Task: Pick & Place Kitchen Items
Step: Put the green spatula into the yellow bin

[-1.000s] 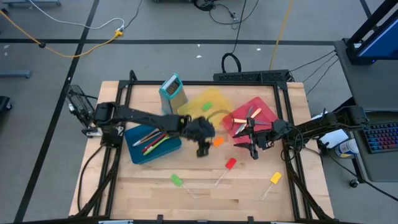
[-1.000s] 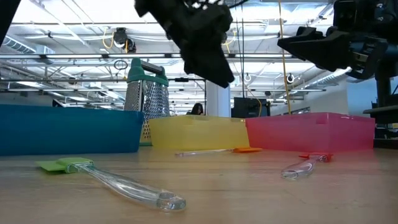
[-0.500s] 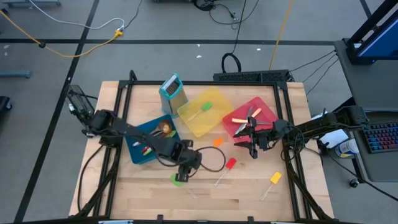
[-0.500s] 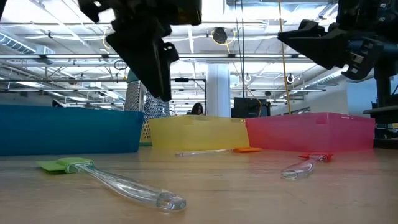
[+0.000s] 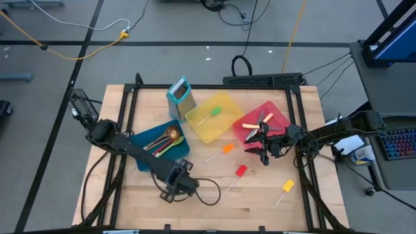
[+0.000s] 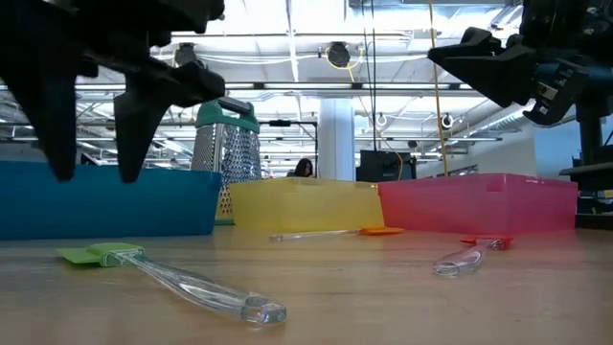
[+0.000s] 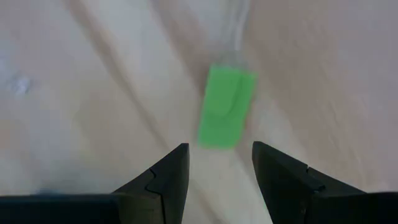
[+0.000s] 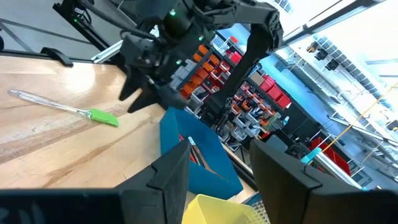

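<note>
**A:** What has changed in the last second?

**B:** The left gripper (image 7: 216, 163) has swung away from the yellow bin (image 5: 211, 117), crossed the front of the blue bin (image 5: 159, 144), and now hangs low over the green spatula (image 7: 226, 114). A second ago it was up by the orange spatula (image 5: 224, 149); half a second ago it was just arriving here.

**A:** Are its fingers on anything?

**B:** No. They stand apart and empty, and the green head lies just ahead of the tips, roughly in line with the gap. The clear handle runs on away from them. The wrist picture is smeared, so I'd only say the head looks centred, not swear to it.

**A:** And the right gripper (image 8: 214, 162)?

**B:** It has not moved: poised above the near wall of the red bin (image 5: 272, 112), fingers spread, holding nothing.

**A:** So where does the task stand?

**B:** Several utensils already lie in the three bins. The green, orange, red spatula (image 5: 238, 172) and yellow spatula (image 5: 286, 186) are on the table (image 5: 260, 208). My reading is that the left arm has chosen the green one and must drop a little further and close on it.
</note>
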Controlling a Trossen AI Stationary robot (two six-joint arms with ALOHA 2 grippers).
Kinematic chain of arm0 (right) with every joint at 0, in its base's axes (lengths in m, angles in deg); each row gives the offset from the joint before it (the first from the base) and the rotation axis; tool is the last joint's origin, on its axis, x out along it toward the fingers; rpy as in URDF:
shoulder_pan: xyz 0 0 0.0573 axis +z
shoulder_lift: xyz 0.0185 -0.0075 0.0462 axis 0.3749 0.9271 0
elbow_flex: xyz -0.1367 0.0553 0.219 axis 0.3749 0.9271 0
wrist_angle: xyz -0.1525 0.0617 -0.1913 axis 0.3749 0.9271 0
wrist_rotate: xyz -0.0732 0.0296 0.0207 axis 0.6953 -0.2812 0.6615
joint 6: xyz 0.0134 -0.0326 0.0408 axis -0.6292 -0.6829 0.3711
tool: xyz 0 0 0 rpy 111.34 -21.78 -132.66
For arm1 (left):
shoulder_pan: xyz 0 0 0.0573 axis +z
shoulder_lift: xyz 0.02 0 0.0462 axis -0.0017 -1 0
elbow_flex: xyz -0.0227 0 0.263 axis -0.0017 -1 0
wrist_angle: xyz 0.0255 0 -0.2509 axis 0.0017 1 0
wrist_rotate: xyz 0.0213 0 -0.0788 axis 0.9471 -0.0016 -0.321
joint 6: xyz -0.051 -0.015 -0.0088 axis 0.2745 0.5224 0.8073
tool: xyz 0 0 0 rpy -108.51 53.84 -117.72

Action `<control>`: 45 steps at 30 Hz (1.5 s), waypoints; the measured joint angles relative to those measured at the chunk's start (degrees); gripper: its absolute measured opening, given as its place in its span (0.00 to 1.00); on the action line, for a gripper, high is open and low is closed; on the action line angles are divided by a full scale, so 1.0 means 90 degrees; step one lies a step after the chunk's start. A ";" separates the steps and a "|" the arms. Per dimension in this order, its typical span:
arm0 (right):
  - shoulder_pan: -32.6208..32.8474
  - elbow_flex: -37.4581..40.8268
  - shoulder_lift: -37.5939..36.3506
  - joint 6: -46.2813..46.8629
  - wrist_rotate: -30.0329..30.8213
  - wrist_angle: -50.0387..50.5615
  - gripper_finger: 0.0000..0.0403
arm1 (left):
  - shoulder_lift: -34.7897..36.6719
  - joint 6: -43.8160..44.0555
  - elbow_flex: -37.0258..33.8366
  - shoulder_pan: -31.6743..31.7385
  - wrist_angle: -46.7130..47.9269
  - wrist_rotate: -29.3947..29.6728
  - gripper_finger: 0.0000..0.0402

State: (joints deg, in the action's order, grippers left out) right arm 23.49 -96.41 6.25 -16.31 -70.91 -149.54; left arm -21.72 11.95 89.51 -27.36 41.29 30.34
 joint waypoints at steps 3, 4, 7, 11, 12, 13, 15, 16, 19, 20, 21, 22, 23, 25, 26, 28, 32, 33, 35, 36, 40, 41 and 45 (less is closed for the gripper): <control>0.0000 0.0000 0.0000 -0.0001 0.0000 -0.0002 0.40 | 0.0002 -0.0230 -0.0262 -0.0183 -0.0490 -0.0102 0.45; 0.0000 0.0000 0.0000 -0.0001 0.0000 -0.0002 0.40 | 0.0001 -0.0342 -0.0350 -0.0226 -0.0663 -0.0064 0.45; 0.0000 0.0000 0.0000 0.0001 0.0000 -0.0002 0.40 | 0.0002 -0.0437 -0.0476 -0.0278 -0.1100 0.0291 0.45; 0.0000 0.0000 0.0000 0.0001 0.0000 -0.0015 0.40 | 0.0002 -0.0287 -0.0722 -0.0263 -0.1577 0.0380 0.45; 0.0000 0.0000 0.0000 0.0001 0.0000 -0.0015 0.40 | 0.0002 -0.0345 -0.0784 -0.0267 -0.1702 0.0375 0.45; 0.0000 0.0000 0.0000 0.0001 0.0000 -0.0015 0.40 | 0.0002 -0.0389 -0.0841 -0.0276 -0.1752 0.0426 0.45; 0.0000 0.0000 0.0000 0.0001 0.0000 -0.0015 0.40 | 0.0002 -0.0372 -0.0930 -0.0279 -0.1908 0.0429 0.45; 0.0000 0.0000 0.0000 0.0001 0.0000 -0.0015 0.40 | 0.0004 -0.0314 -0.0977 -0.0270 -0.1943 0.0411 0.45; 0.0000 0.0000 0.0000 0.0001 0.0000 -0.0012 0.40 | 0.0007 -0.0259 -0.1140 -0.0279 -0.1939 0.0300 0.45; 0.0000 0.0000 0.0000 0.0001 0.0000 -0.0012 0.40 | 0.0007 -0.0268 -0.1182 -0.0295 -0.1943 0.0293 0.45; 0.0000 0.0000 0.0000 0.0004 0.0000 -0.0012 0.40 | 0.0007 -0.0308 -0.1225 -0.0302 -0.2010 0.0276 0.45; 0.0000 0.0000 0.0000 0.0002 0.0000 -0.0012 0.40 | 0.0007 -0.0331 -0.1265 -0.0304 -0.2151 0.0268 0.45; 0.0001 0.0000 0.0002 0.0001 0.0000 -0.0014 0.40 | 0.0008 -0.0330 -0.1317 -0.0303 -0.2273 0.0259 0.45; 0.0002 0.0000 0.0001 0.0002 0.0000 -0.0016 0.40 | 0.0015 -0.0326 -0.1444 -0.0289 -0.2514 0.0251 0.45; 0.0001 0.0000 0.0002 0.0004 0.0000 -0.0015 0.40 | 0.0032 -0.0322 -0.1517 -0.0287 -0.2628 0.0243 0.45; 0.0000 0.0000 0.0002 0.0016 0.0000 -0.0022 0.40 | 0.0048 -0.0322 -0.1632 -0.0288 -0.2796 0.0259 0.45; 0.0001 0.0000 0.0000 0.0015 0.0000 -0.0019 0.40 | 0.0056 -0.0322 -0.1703 -0.0255 -0.2870 0.0284 0.45; 0.0001 0.0000 0.0000 0.0021 0.0000 -0.0021 0.40 | 0.0053 -0.0319 -0.1705 -0.0246 -0.2874 0.0288 0.45; 0.0001 0.0000 0.0001 0.0023 -0.0002 -0.0041 0.40 | 0.0048 -0.0322 -0.1711 -0.0207 -0.2901 0.0273 0.45; 0.0002 0.0000 0.0001 0.0023 -0.0002 -0.0041 0.40 | 0.0044 -0.0322 -0.1712 -0.0183 -0.2914 0.0273 0.44; 0.0000 0.0000 0.0002 0.0026 -0.0002 -0.0041 0.40 | 0.0039 -0.0311 -0.1714 -0.0101 -0.2979 0.0275 0.36; 0.0000 0.0000 0.0002 0.0026 -0.0002 -0.0040 0.40 | 0.0036 -0.0306 -0.1714 -0.0089 -0.2997 0.0284 0.33; 0.0002 0.0000 0.0000 0.0026 -0.0002 -0.0041 0.40 | 0.0027 -0.0102 -0.1717 -0.0040 -0.3031 0.0266 0.20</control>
State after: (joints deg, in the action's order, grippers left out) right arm 23.51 -96.41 6.25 -16.08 -70.93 -149.91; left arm -21.48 11.04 74.06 -27.71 14.01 32.74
